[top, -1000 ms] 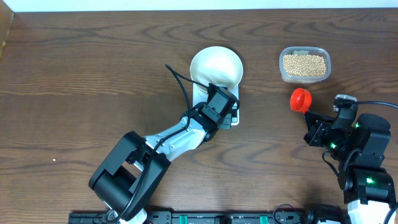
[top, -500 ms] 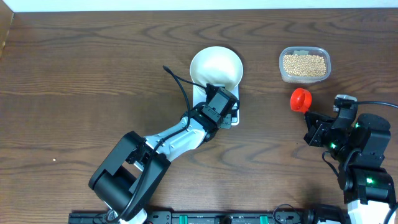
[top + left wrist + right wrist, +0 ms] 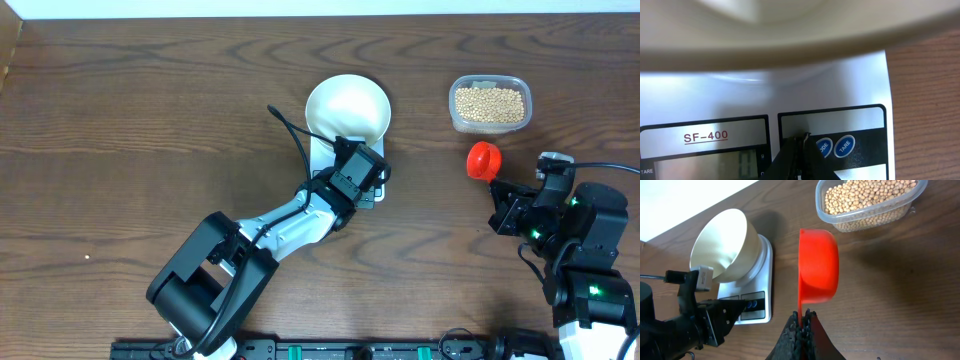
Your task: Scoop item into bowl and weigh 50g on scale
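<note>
The white bowl stands on the white scale, and no beans show inside it. In the left wrist view the bowl's rim fills the top. My left gripper is shut, its tips on the scale's panel just left of the MODE button. My right gripper is shut on the handle of the red scoop. The scoop hangs over the table between scale and tub. The tan beans lie in the clear tub.
The clear plastic tub stands at the back right, near the table's far edge. The left arm stretches diagonally from the front toward the scale. A TARE button sits right of MODE.
My left gripper has stayed in place over the scale's panel. The right arm and the scoop have stayed in place.
</note>
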`<state>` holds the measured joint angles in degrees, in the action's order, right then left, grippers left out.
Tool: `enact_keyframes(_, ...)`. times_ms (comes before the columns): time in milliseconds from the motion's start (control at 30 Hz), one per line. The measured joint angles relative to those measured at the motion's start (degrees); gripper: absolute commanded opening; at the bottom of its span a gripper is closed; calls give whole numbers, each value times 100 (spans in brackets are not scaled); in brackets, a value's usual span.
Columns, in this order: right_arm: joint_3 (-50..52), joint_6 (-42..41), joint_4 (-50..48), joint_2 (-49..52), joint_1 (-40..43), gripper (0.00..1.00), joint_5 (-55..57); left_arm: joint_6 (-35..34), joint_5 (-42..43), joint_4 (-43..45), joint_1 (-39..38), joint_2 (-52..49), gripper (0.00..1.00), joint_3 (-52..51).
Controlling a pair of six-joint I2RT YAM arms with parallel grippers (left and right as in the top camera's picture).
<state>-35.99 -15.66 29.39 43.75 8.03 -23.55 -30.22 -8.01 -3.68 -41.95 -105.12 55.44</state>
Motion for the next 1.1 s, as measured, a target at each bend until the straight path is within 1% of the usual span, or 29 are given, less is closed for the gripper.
enact_keyframes(333,0,0,2,0,0,1,0,-142,-186,-50,-55,-17,7,22)
enact_keyframes(633,0,2,4,0,0,1,-2,-459,-374,-164,-92,-17,7,46)
enact_keyframes(1100,0,0,9,0,0,1,-2,-549,-415,-227,-94,-20,7,70)
